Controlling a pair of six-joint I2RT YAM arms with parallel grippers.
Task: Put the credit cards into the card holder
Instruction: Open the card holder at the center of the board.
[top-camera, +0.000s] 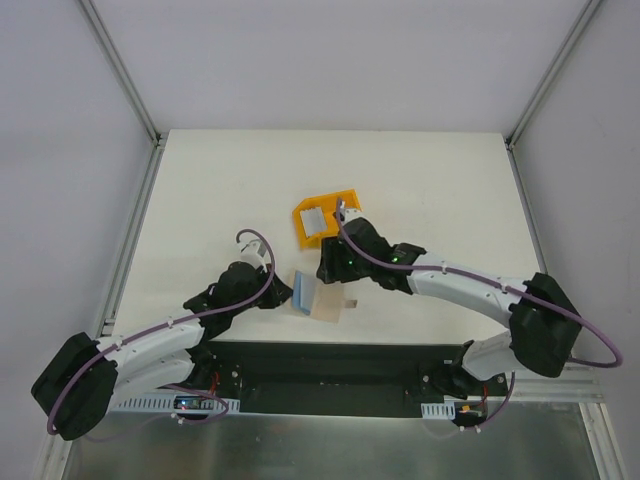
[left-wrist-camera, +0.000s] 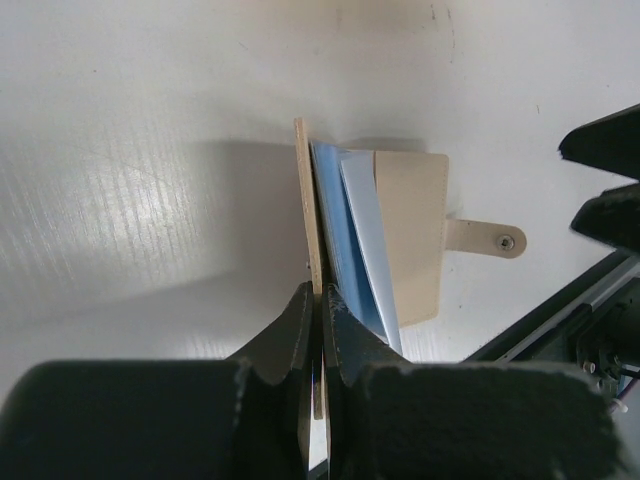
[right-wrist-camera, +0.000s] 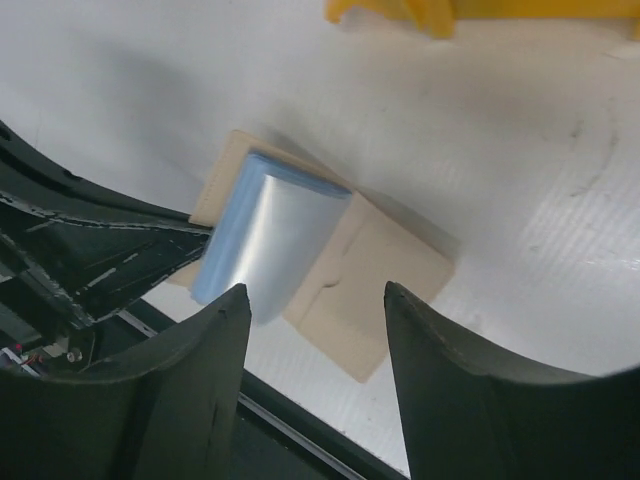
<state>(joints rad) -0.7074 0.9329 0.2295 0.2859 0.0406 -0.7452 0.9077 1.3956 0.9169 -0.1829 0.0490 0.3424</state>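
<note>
The card holder (left-wrist-camera: 411, 236) lay open on the table, just in front of the left arm. One beige flap (left-wrist-camera: 309, 215) stood on edge. The left gripper (left-wrist-camera: 318, 300) was clamped shut on that flap, one finger on either side, pinching its near edge. The holder's plastic sleeves sat directly to the right of the upright flap. They formed a pale blue and silvery stack fixed inside the holder. The strap with its round snap button (left-wrist-camera: 508, 241) stuck out flat on the far side of the pocket.

The right gripper (right-wrist-camera: 317, 295) hung above the holder with its fingers spread wide and nothing between them. From its wrist camera, the plastic sleeves and the beige leather (right-wrist-camera: 385, 275) showed in the gap, well below the tips and not touched by them. The left gripper (right-wrist-camera: 110, 250) showed as a dark shape at the holder's edge.

The table (top-camera: 220, 190) was matt white and faintly ribbed. A yellow bin (top-camera: 345, 198) stood just beyond the holder (top-camera: 325, 305), with a grey card (top-camera: 313, 222) lying inside it. Pale walls and aluminium frame rails enclosed the table, and a black plate carried the arm bases at its near edge.
</note>
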